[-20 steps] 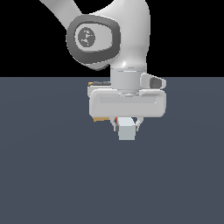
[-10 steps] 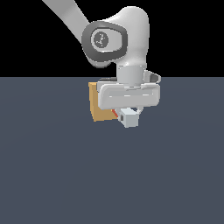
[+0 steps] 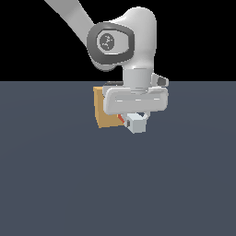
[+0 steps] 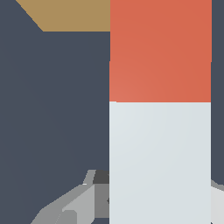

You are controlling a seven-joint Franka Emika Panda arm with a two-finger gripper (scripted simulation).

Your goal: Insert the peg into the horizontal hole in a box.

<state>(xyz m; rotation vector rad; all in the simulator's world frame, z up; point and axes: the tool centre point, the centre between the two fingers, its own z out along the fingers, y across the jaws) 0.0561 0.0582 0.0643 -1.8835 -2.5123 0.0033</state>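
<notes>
My gripper [image 3: 136, 119] is shut on the peg [image 3: 135, 123], whose pale grey end faces the exterior camera while a sliver of its red end [image 3: 120, 119] points at the box [image 3: 106, 110]. The tan-orange box stands just behind the gripper, toward the exterior view's left, partly covered by the hand. In the wrist view the peg [image 4: 160, 131] runs down the frame right of centre, red part [image 4: 160, 52] ahead and pale part behind, with a corner of the box [image 4: 70, 15] beyond it. The hole is hidden in both views. A grey finger [image 4: 78, 203] shows beside the peg.
The dark grey-blue floor [image 3: 55, 184] spreads flat around the box. The white arm [image 3: 124, 41] rises above the gripper.
The arm has swung toward the exterior view's right, exposing more of the box at the left. The held peg has turned, so its red end now shows against the box.
</notes>
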